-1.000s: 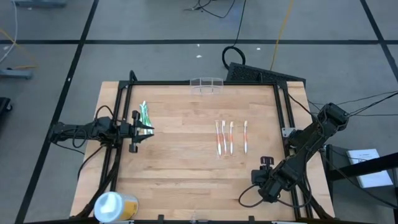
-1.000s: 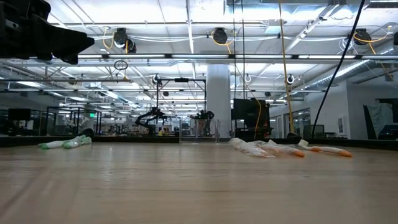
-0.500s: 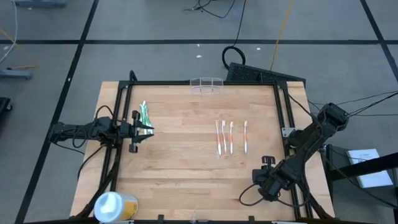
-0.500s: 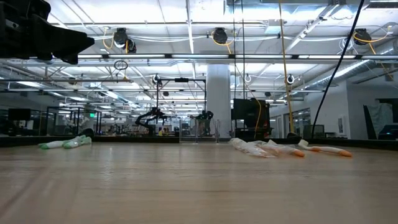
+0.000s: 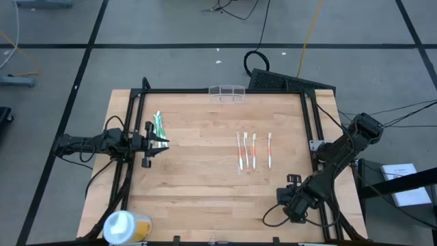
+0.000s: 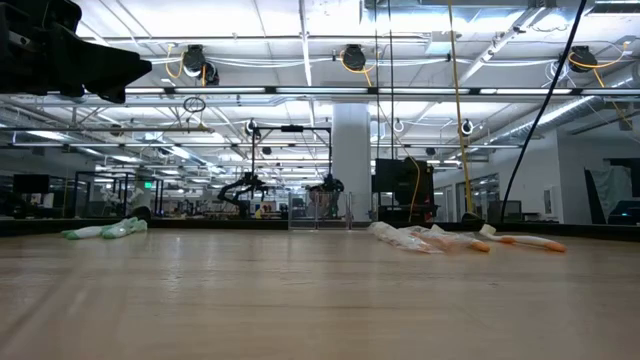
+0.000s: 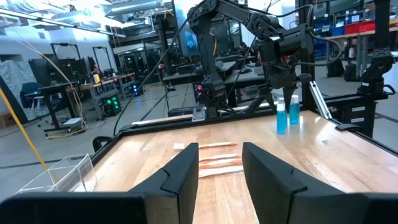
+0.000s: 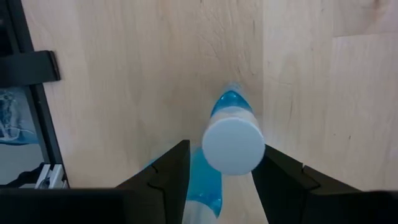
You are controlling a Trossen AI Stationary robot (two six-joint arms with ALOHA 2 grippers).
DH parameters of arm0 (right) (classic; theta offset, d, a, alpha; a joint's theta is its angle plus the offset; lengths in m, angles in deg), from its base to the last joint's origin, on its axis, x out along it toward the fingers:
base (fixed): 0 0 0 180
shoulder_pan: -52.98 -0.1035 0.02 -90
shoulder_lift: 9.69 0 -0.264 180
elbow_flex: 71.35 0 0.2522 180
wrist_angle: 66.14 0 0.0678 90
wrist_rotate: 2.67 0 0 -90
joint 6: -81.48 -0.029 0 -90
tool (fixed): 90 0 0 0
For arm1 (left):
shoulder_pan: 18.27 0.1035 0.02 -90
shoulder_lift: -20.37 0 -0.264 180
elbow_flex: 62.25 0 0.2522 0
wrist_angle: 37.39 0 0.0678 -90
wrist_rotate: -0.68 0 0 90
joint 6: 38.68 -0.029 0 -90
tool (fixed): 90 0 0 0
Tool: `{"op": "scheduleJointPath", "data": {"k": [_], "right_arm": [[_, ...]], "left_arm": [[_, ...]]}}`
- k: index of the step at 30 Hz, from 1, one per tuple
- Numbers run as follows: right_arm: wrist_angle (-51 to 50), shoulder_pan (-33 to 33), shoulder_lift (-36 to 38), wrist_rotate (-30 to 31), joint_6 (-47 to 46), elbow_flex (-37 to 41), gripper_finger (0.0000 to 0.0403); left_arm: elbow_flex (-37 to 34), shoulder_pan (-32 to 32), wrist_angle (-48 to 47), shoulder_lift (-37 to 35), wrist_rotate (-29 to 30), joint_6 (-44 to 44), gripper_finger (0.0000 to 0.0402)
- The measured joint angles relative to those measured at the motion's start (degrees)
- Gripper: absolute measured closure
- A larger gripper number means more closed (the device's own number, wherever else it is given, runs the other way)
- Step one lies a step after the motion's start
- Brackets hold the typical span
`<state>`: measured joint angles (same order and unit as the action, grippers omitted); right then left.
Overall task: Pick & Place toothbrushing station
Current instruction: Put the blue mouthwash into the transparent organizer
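- From above: the clear toothbrushing station point(image 5: 227, 92) sits at the table's far edge, untouched, well away from both arms.
- Left wrist: the left gripper point(image 7: 221, 173) is parted and empty; the station looks light, stiff and slippery. I'd pinch one thin wall.
- Right wrist: the right gripper point(image 8: 221, 168) straddles a blue white-capped bottle point(image 8: 230, 144); grasp uncertain.

Toothbrushing station point(image 5: 227, 93): small clear plastic holder, low, roughly rectangular, upright at table's far edge, near mid. Well apart from both grippers; ahead and off to one side of left gripper's point(image 7: 219, 163) fingers, seen in left wrist view as see-through box point(image 7: 57, 175). Contents: can't tell.
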<state>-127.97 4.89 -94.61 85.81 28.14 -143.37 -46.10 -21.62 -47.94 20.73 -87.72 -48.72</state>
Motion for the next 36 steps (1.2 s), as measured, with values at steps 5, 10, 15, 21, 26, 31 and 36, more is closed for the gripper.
{"op": "scheduleJointPath", "data": {"k": [5,10,15,21,26,31,36], "right_arm": [[0.0,0.8,0.0,0.1,0.1,0.0,0.0248],[-0.1,1.9,0.0,0.2,1.1,0.0,0.0248],[-0.1,2.7,0.0,0.2,2.2,0.0,0.0248],[-0.1,2.7,0.0,0.2,3.2,0.0,0.0248],[-0.1,2.8,0.2,0.2,3.1,0.0,0.0248],[-0.1,2.8,0.2,0.2,3.2,0.0,0.0248],[-0.1,2.8,0.2,0.2,3.1,0.0,0.0248]], "left_arm": [[0.0,0.0,0.0,0.0,0.0,0.0,0.0270],[0.0,0.0,0.0,0.0,0.0,0.0,0.0270],[0.0,0.0,0.0,0.0,0.0,0.0,0.0270],[0.0,0.0,0.0,0.0,0.0,0.0,0.0270],[0.0,0.0,0.0,0.0,0.0,0.0,0.0270],[0.0,0.0,0.0,0.0,0.0,0.0,0.0270],[0.0,0.0,0.0,0.0,0.0,0.0,0.0270]]}}
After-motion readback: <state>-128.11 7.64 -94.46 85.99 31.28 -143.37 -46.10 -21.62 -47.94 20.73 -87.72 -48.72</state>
